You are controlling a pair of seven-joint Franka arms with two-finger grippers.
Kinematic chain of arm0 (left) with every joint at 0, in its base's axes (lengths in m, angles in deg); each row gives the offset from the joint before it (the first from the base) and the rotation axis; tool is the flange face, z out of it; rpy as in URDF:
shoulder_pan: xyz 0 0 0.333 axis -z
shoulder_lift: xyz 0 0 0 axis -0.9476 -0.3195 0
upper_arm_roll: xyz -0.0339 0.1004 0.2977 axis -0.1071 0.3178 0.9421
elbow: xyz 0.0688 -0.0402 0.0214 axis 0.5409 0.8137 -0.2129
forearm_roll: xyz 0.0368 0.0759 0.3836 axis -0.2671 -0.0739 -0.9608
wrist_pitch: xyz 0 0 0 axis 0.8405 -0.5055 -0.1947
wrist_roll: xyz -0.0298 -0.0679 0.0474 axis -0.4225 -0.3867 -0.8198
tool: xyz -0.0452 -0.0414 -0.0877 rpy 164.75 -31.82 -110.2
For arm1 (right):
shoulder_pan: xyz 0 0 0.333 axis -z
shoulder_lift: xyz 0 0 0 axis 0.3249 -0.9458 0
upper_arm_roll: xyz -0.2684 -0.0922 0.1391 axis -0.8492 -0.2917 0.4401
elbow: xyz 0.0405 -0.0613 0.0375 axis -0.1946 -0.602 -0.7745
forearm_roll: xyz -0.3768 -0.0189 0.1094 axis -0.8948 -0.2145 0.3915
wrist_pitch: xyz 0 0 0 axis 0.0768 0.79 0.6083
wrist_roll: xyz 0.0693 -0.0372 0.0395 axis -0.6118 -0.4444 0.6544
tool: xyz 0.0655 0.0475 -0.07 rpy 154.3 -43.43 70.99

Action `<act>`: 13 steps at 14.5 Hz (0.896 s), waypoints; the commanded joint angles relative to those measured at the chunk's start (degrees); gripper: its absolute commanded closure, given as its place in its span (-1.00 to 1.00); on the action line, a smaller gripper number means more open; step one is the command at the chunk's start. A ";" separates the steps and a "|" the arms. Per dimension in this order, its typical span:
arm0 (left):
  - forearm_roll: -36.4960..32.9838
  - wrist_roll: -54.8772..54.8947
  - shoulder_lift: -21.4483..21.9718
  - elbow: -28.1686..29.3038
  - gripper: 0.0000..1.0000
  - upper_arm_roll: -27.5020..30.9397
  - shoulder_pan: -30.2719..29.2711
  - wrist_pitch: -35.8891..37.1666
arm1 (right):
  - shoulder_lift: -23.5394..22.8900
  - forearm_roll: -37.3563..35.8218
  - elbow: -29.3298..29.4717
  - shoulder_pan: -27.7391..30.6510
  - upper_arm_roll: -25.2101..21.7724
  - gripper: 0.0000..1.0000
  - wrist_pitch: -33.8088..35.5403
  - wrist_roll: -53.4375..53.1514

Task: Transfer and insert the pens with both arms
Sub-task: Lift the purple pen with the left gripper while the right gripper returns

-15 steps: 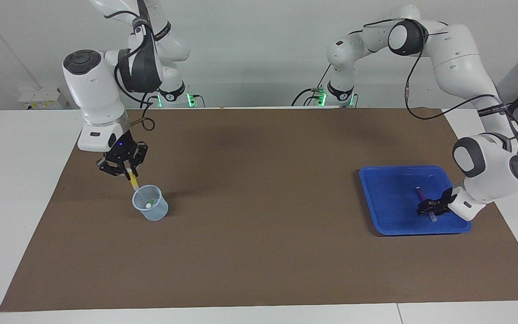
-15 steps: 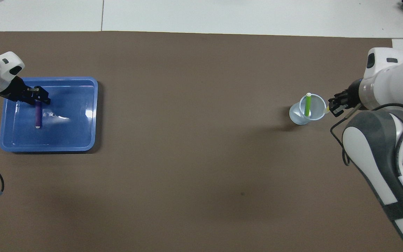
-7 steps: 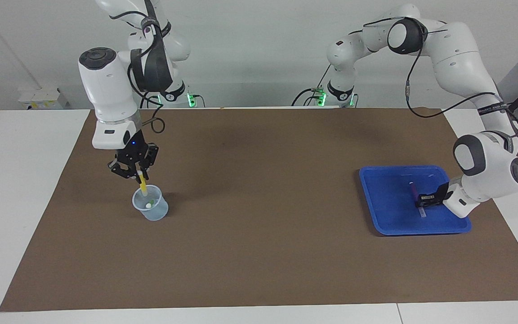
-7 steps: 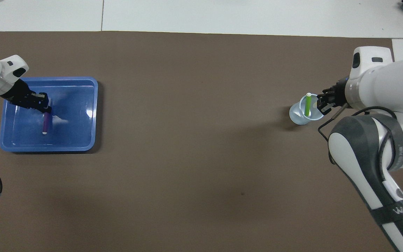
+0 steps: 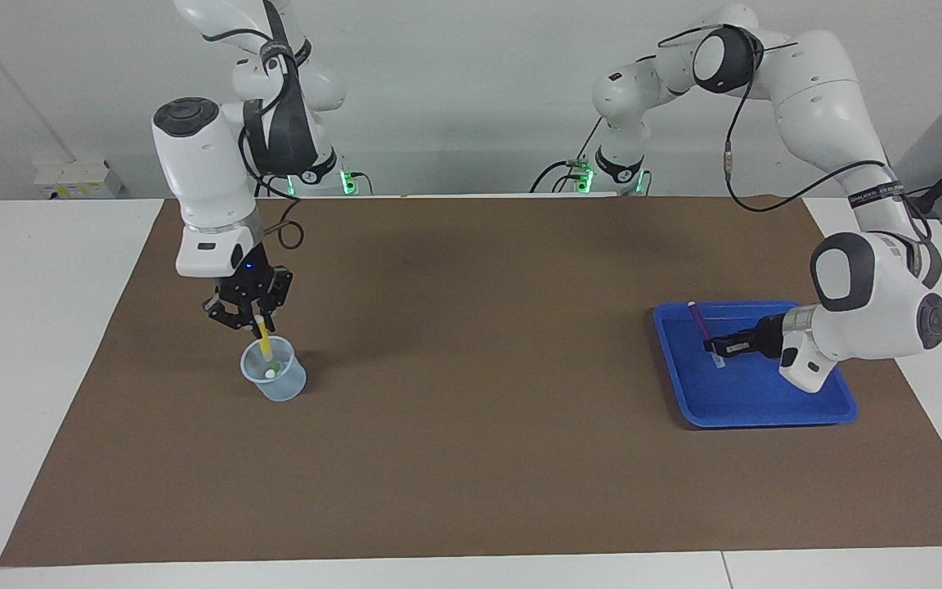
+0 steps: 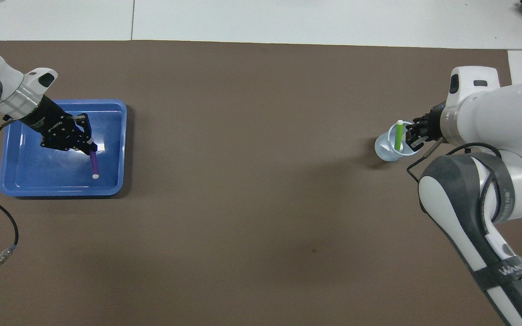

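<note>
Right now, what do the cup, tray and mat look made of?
Cup: thin translucent plastic, likely; the green pen shows through its wall.
Tray: blue moulded plastic, glossy; glare spots and rounded rim.
Mat: matte brown sheet, possibly paper or felt; no shine.

We are seeing a brown mat point(image 5: 471, 458) covering the white surface point(image 5: 38, 343). A blue tray point(image 5: 765, 405) is showing a purple pen point(image 6: 93, 162). A pale blue clear cup point(image 5: 279, 383) is showing a green pen point(image 6: 398, 136) and a yellow pen point(image 5: 262, 337). Both arms are showing white, with black grippers.
</note>
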 commanded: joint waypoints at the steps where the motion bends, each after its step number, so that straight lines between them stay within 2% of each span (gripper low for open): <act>1: 7.13 -8.41 0.87 0.05 1.00 0.20 -0.66 2.82 | -0.12 0.62 -1.60 -0.20 0.12 1.00 -2.02 1.69; 3: 13.44 -13.61 2.36 1.18 1.00 0.29 -0.48 2.65 | -0.91 0.62 -1.95 -0.37 0.12 1.00 -2.37 2.74; 5: 18.38 -19.49 5.08 7.66 1.00 0.20 0.65 1.69 | -1.26 0.62 -1.96 -0.37 0.12 1.00 -2.63 2.66; 6: 20.83 -22.31 5.79 9.61 1.00 0.20 2.40 0.64 | -1.27 0.62 -1.96 -0.37 0.12 0.75 -2.90 2.40; 7: 21.99 -24.34 6.23 9.98 1.00 0.20 3.90 0.19 | -1.27 0.62 -1.96 -0.37 0.12 -0.21 -2.90 2.13; 8: 22.26 -27.05 6.49 9.98 1.00 0.11 4.78 0.19 | -1.27 0.53 -1.96 -0.37 0.12 -0.99 -3.16 2.30; 13: 28.14 -38.48 6.50 10.07 1.00 0.02 7.95 -1.65 | -1.70 1.23 -1.17 -0.29 0.12 -1.00 -3.08 1.61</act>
